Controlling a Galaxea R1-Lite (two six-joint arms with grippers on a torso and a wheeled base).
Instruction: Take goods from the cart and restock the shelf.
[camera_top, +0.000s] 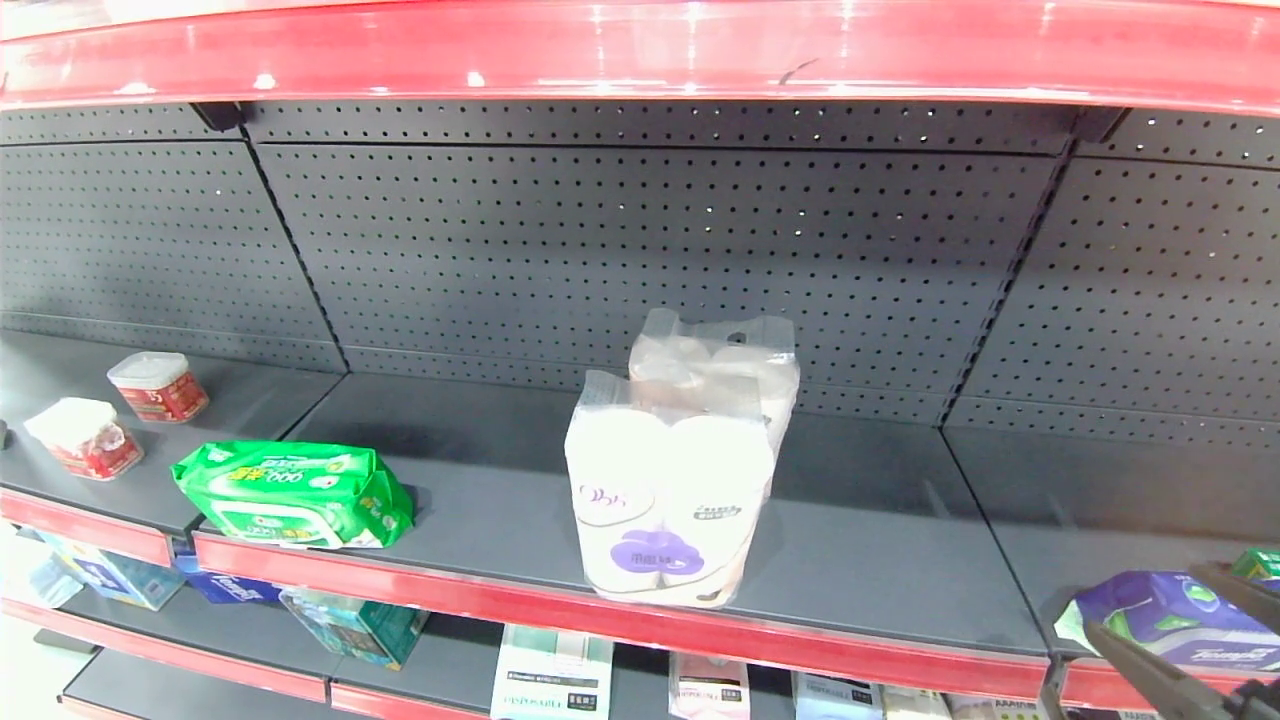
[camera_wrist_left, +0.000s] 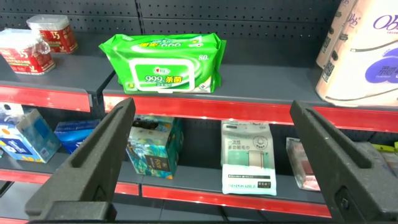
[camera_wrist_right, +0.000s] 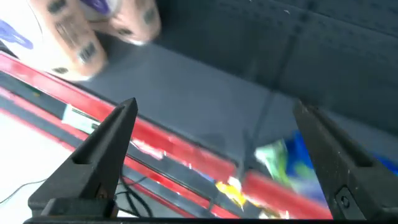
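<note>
A clear-wrapped pack of toilet paper rolls (camera_top: 680, 470) stands near the front of the middle shelf board (camera_top: 870, 540). Left of it lies a green wet-wipes pack (camera_top: 295, 495). My right gripper (camera_top: 1143, 600) is at the lower right, open and holding nothing, in front of a purple pack (camera_top: 1175, 625) on the right-hand board. In the right wrist view the right gripper (camera_wrist_right: 214, 106) faces the shelf's red front edge (camera_wrist_right: 149, 134), between the toilet paper rolls (camera_wrist_right: 81, 31) and the purple pack (camera_wrist_right: 292, 162). My left gripper (camera_wrist_left: 212, 106) is open and holds nothing, back from the shelf and facing it.
Two small red-and-white tubs (camera_top: 160, 385) (camera_top: 85, 437) sit on the left board. The lower shelf holds a teal tissue box (camera_wrist_left: 152, 146), a white pouch (camera_wrist_left: 249, 155) and blue packs (camera_wrist_left: 31, 134). A perforated back panel (camera_top: 650, 240) closes the shelf behind.
</note>
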